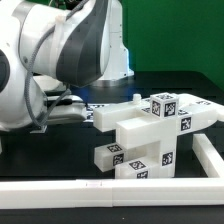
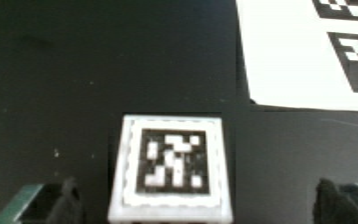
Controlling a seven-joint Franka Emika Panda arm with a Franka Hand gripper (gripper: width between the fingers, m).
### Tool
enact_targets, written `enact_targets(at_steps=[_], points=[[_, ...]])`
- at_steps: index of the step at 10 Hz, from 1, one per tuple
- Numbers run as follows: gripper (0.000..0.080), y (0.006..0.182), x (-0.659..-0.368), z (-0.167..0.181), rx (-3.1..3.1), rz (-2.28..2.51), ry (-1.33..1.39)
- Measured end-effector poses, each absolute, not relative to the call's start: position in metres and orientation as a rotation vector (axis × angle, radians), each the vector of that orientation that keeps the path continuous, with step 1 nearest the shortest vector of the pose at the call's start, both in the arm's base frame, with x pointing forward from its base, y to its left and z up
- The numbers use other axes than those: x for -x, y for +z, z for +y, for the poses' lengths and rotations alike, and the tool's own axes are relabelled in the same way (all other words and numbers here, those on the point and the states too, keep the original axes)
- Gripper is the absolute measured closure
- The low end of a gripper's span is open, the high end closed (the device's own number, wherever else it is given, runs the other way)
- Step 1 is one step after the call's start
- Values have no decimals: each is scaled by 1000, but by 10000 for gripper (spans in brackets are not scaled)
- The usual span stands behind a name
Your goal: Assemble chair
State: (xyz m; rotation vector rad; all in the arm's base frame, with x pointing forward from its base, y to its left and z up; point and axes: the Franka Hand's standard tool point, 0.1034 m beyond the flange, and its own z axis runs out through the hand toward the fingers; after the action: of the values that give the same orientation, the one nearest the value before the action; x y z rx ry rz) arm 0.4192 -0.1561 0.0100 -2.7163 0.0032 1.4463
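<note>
The chair's glossy white tagged pieces (image 1: 150, 125) lie clustered at the middle and right of the exterior view: a flat slab, pegged blocks and small cube-like pieces (image 1: 112, 152). In the wrist view, one small white piece (image 2: 172, 160) with a black-and-white tag on top lies on the black table between my fingers. My gripper (image 2: 197, 205) is open. One dark finger (image 2: 51, 200) stands close beside the piece on one side, and the other finger (image 2: 345, 200) is farther off on the opposite side. In the exterior view the gripper (image 1: 80, 108) is low over the table, just left of the cluster.
The marker board (image 2: 309, 50) with its tags lies flat on the table beyond the small piece. A long white border rail (image 1: 110, 190) runs along the front and turns up the exterior view's right side (image 1: 208, 155). The bulky arm (image 1: 50, 60) fills the exterior view's left.
</note>
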Motion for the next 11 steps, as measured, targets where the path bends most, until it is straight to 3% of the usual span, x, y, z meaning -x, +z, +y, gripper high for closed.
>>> enact_targets(at_steps=[3,5,6,7,8,9,11], points=[[150,9,-420,-157,2709,21,1468],[410,9,-420,-157,2709,21,1469],[410,9,-420,-157,2709,22,1469],[518,9,-420,-157,2709,21,1469],[518,10,-421,-156,2711,19,1467],[518,22,-428,-150,2719,9,1451],[518,67,-450,-135,2742,-20,1384]])
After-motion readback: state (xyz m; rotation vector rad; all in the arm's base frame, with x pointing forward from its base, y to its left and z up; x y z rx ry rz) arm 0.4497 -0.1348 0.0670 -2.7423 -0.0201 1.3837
